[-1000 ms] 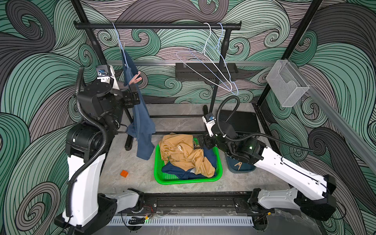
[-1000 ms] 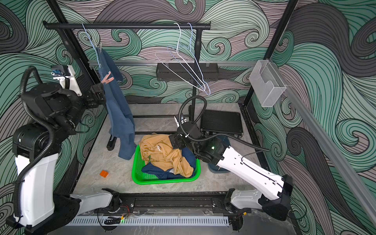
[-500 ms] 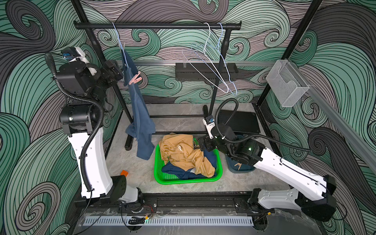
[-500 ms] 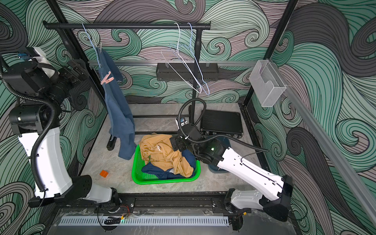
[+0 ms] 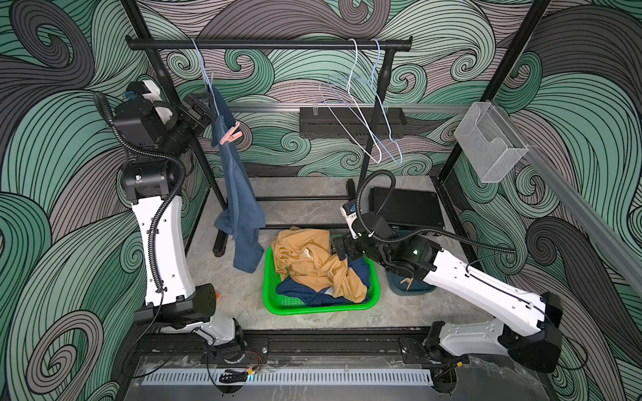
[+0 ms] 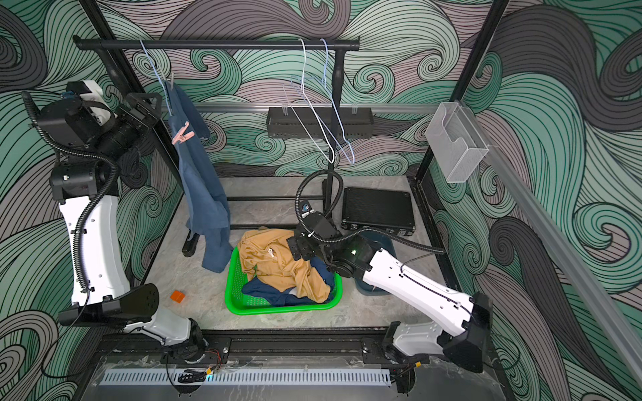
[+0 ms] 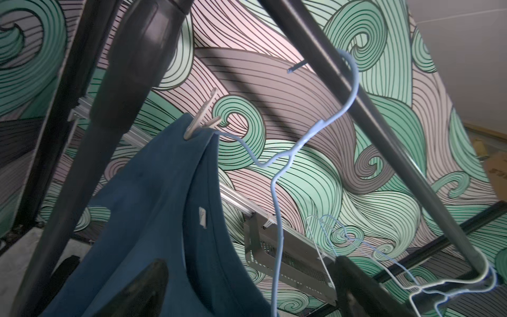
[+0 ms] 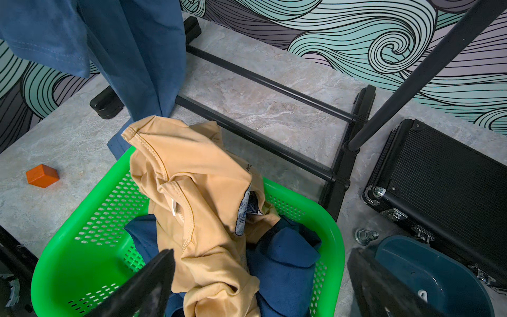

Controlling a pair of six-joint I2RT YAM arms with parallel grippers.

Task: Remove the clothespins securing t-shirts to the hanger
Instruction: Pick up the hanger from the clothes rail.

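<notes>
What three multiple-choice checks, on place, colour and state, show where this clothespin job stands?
1. Where does the mustard t-shirt lie? A on a hanger; B in the green basket; C on the floor.
2. What colour is the lower clothespin on the hanging blue t-shirt? A pink; B black; C green.
3. How is the right end effector? A shut on a clothespin; B shut on cloth; C open, empty.
Answers: B, it is heaped in the basket; A, pink shows in both top views; C, its jaws stand apart over the basket, nothing between them.
</notes>
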